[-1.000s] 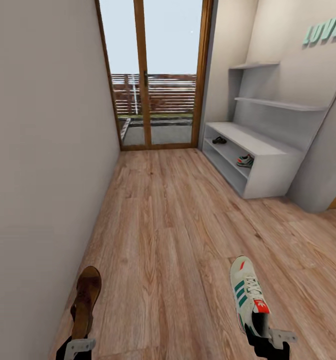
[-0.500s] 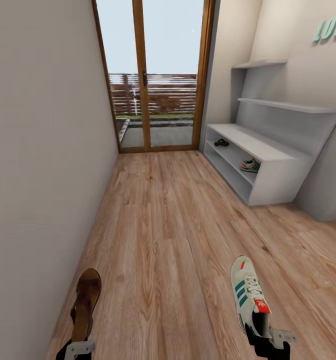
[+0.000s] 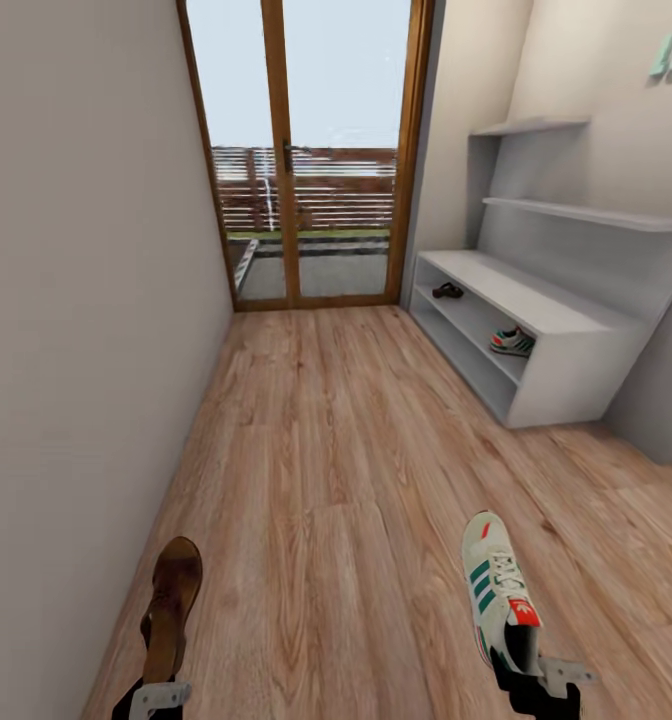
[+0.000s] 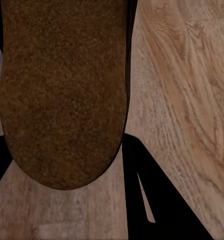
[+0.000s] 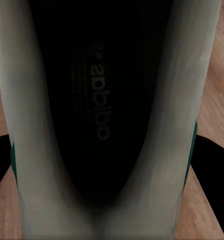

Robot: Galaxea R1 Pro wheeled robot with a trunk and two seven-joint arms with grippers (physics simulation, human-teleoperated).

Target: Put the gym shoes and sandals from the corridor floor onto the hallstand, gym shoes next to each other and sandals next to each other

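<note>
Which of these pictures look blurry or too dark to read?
Head view: evenly lit and sharp, with the far sneaker tiny on the rack. Left wrist view: sandal sole soft and grainy. Right wrist view: sneaker opening dark and blurred, its insole print faint.

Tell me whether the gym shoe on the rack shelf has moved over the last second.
No. The gym shoe sits at the same spot on the hallstand shelf; both shifted together in the head view, so the camera moved.
</note>
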